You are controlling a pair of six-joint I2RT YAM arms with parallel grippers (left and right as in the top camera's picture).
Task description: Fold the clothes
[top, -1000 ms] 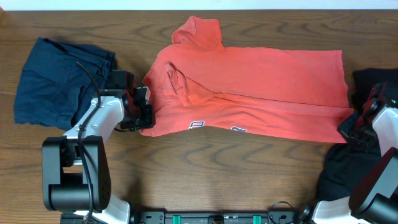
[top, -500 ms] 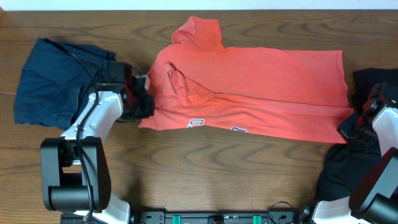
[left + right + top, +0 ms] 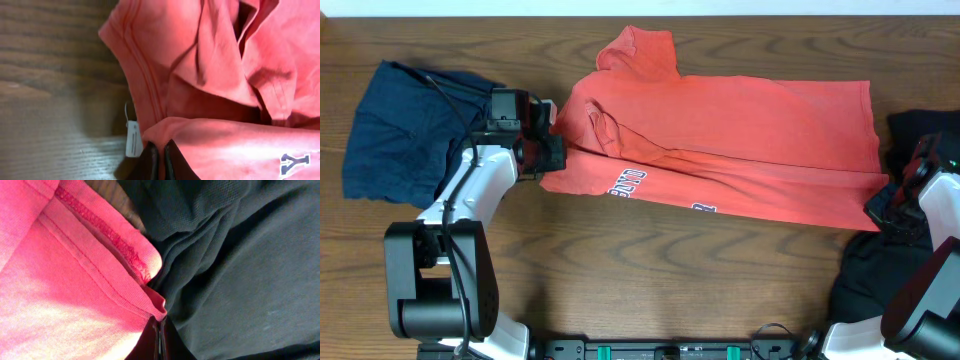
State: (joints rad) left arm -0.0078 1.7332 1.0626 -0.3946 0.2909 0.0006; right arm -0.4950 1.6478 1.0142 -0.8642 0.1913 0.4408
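Observation:
A coral red T-shirt (image 3: 740,140) lies spread across the middle of the table, its front edge folded back so blue letters show. My left gripper (image 3: 546,158) is shut on the shirt's left corner; the left wrist view shows the fingers (image 3: 160,160) pinching red cloth (image 3: 200,75) beside a white tag (image 3: 132,138). My right gripper (image 3: 883,205) is shut on the shirt's right hem corner; the right wrist view shows the fingers (image 3: 159,340) clamped on the red hem (image 3: 75,290) over dark cloth.
A navy blue garment (image 3: 405,130) lies crumpled at the far left. A black garment (image 3: 900,250) lies at the right edge under my right arm, also seen in the right wrist view (image 3: 240,270). Bare wood runs along the front.
My left gripper has moved up and back with the shirt's left corner, folding the front edge over so more of the blue lettering shows. The right arm has not moved.

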